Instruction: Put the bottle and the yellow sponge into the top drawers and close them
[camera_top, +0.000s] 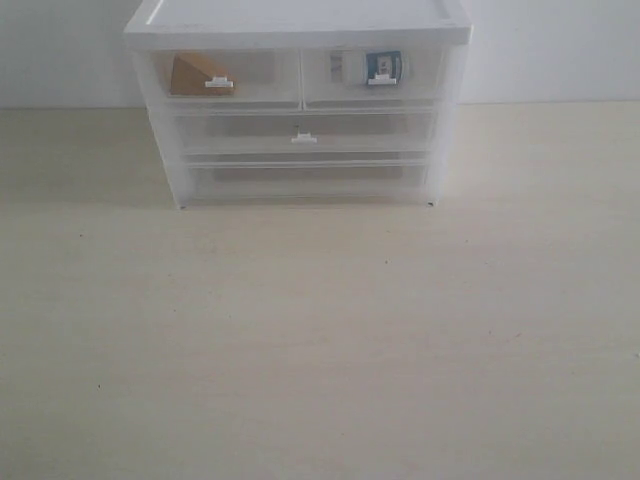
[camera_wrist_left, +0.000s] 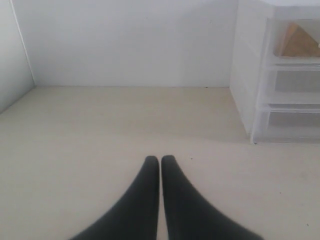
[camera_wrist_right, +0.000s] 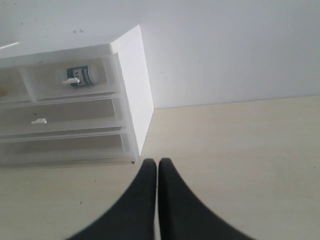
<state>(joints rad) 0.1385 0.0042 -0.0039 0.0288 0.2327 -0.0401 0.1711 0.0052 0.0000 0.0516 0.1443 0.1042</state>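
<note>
I see a pale, cream-coloured table (camera_top: 320, 340) filling most of the exterior view, matte and bare apart from a few tiny dark specks, and behind it a plain white wall (camera_top: 560, 50) runs across the top of the frame. A white-framed chest (camera_top: 297, 20) stands at the upper centre of that view, backed up near the wall. Its two top drawers (camera_top: 225, 78) sit side by side under the lid, both pushed in flush with the frame. The yellow sponge (camera_top: 190, 75) is inside the one at the upper left, looking orange-tan through the clear plastic, and the bottle (camera_top: 383, 66) lies on its side inside the one to the right of it. Below them are two wide drawers (camera_top: 300, 130), also shut. Neither arm shows in the exterior view. In the left wrist view the left gripper (camera_wrist_left: 160, 161) is held high over the bare table, well apart from the chest, its dark jaws pressed together on nothing. In the right wrist view the right gripper (camera_wrist_right: 158, 162) hangs well away from the chest, and its jaws are likewise together and empty.
</note>
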